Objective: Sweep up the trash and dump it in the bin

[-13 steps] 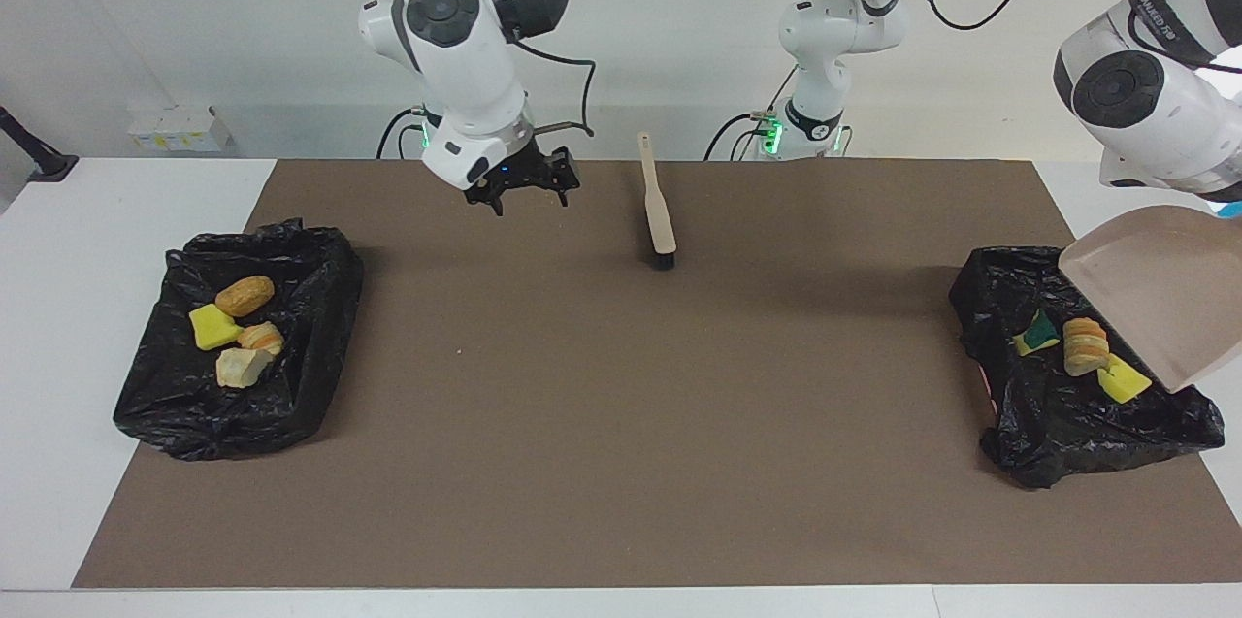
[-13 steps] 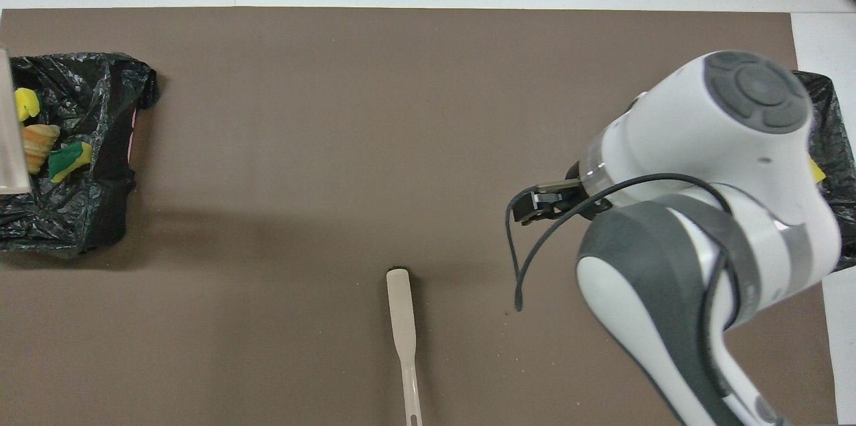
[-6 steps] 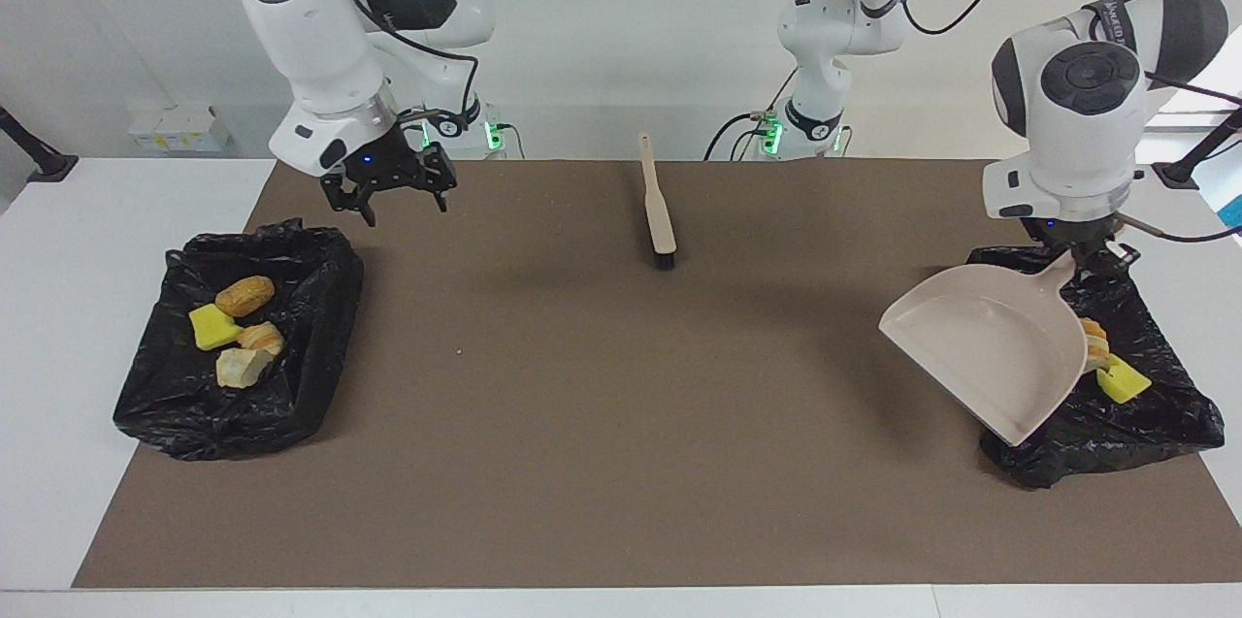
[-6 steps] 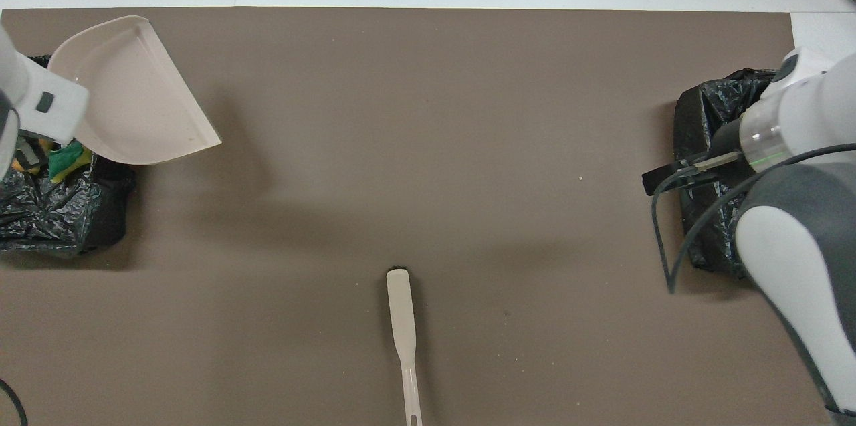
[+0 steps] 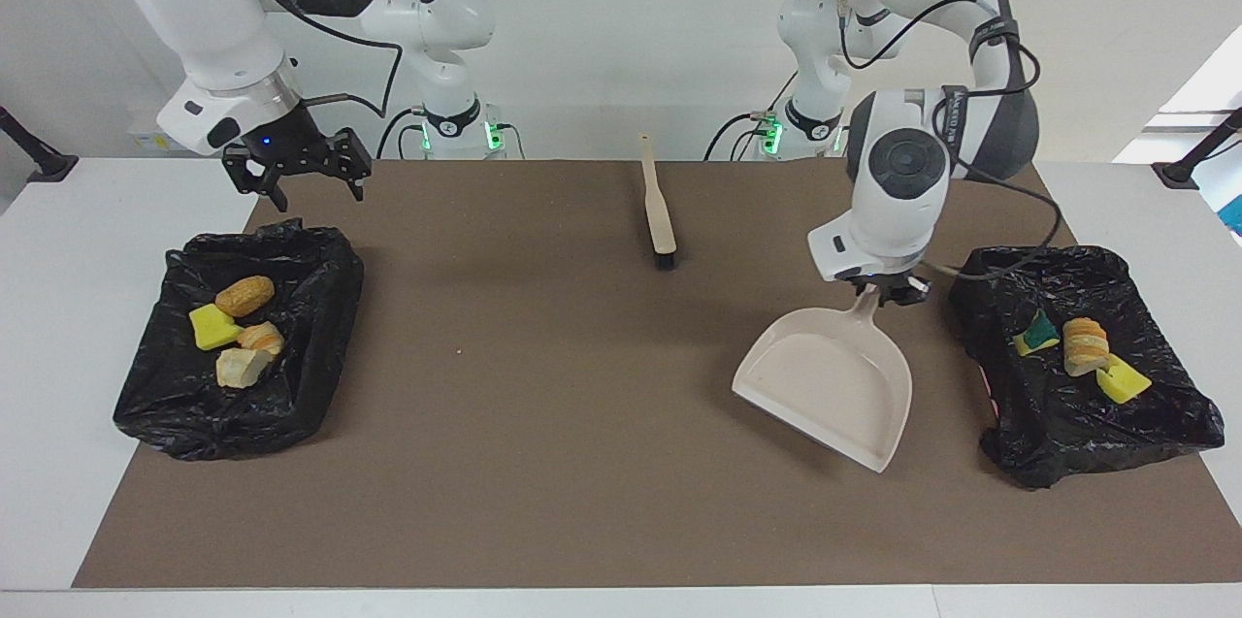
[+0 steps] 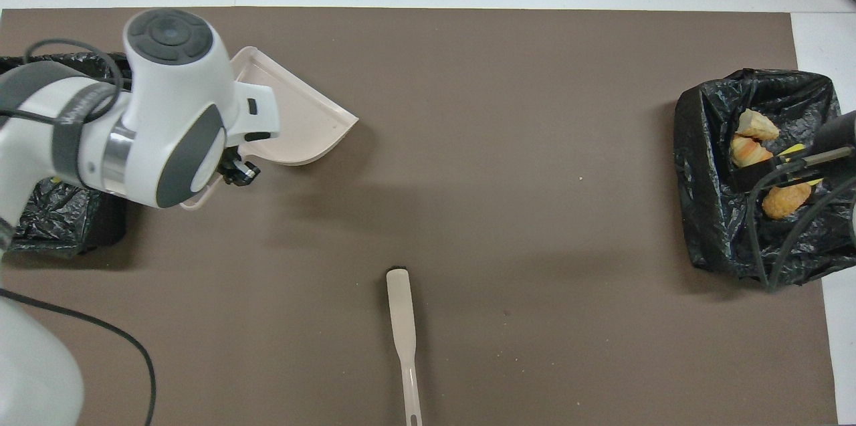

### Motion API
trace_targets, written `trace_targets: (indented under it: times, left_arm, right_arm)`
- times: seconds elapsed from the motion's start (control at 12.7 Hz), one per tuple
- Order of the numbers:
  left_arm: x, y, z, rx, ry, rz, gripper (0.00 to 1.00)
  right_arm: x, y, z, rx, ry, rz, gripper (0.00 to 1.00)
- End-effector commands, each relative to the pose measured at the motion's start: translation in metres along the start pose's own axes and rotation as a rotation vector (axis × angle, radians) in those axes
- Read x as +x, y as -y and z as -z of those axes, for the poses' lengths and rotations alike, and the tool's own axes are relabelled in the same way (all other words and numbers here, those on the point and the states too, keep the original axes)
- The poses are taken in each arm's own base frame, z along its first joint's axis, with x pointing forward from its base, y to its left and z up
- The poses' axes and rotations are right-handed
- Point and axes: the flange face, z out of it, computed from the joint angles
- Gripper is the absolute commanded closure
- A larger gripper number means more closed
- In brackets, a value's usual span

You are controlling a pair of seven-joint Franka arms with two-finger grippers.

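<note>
A beige plastic dustpan is held by its handle in the closed left gripper, raised and tilted over the brown mat beside the black bag-lined bin at the left arm's end of the table; in the overhead view part of the pan and the grip itself are covered by the arm's white wrist. In that bin three pieces of trash are seen: a yellow sponge piece with green backing, a pale layered bread-like chunk and a plain yellow sponge wedge; from overhead this bin is largely hidden under the arm. The right gripper hangs with its fingers spread and nothing between them, over the second black bag-lined bin at the right arm's end. In this bin lie a golden-brown roll, a yellow sponge block, an orange-crusted bread piece and a pale crumbly chunk; overhead, the sponge block is mostly masked by the gripper and cable. A brush with a pale wooden handle and black bristles lies on the mat between the arm bases, its handle end cut off at the overhead view's lower edge.
</note>
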Motion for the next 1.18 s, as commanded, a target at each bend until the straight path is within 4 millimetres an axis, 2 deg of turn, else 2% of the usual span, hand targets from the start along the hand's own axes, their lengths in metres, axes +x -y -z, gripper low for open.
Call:
trace_targets:
  times: [0.0, 0.16, 0.32, 0.39, 0.55, 0.63, 0.71, 0.87, 1.03, 1.11]
  left_arm:
    - [0.023, -0.044, 0.008, -0.113, -0.062, 0.228, 1.0]
    - [0.037, -0.09, 0.003, -0.122, -0.052, 0.261, 1.0]
    - [0.044, -0.114, 0.009, -0.166, -0.082, 0.353, 1.0]
    - [0.045, -0.125, 0.012, -0.174, -0.088, 0.359, 1.0]
    - [0.053, -0.14, 0.008, -0.182, -0.083, 0.458, 1.0]
    - [0.075, -0.163, 0.002, -0.174, -0.082, 0.492, 1.0]
    - [0.093, -0.174, -0.006, -0.17, -0.079, 0.532, 1.0]
    - [0.104, -0.178, -0.01, -0.179, -0.095, 0.565, 1.0]
    - [0.106, -0.196, -0.01, -0.184, -0.12, 0.549, 1.0]
    - [0.106, -0.198, -0.011, -0.19, -0.117, 0.558, 1.0]
  right_arm:
    - [-0.011, -0.013, 0.006, -0.001, 0.036, -0.042, 0.0]
    - [-0.017, -0.016, 0.015, -0.003, 0.017, -0.087, 0.0]
    - [-0.022, -0.019, 0.024, -0.001, -0.011, -0.132, 0.0]
    - [-0.02, -0.013, 0.024, -0.005, -0.011, -0.12, 0.0]
    - [-0.02, -0.011, 0.024, -0.012, -0.009, -0.105, 0.0]
    - [-0.019, -0.011, 0.024, -0.009, -0.01, -0.098, 0.0]
    - [-0.02, -0.009, 0.025, -0.003, -0.013, -0.092, 0.0]
    - [-0.015, -0.003, 0.021, -0.021, -0.002, -0.071, 0.0]
    - [-0.014, -0.001, 0.026, -0.026, -0.008, -0.013, 0.0]
    - [-0.014, -0.001, 0.026, -0.025, -0.011, -0.013, 0.0]
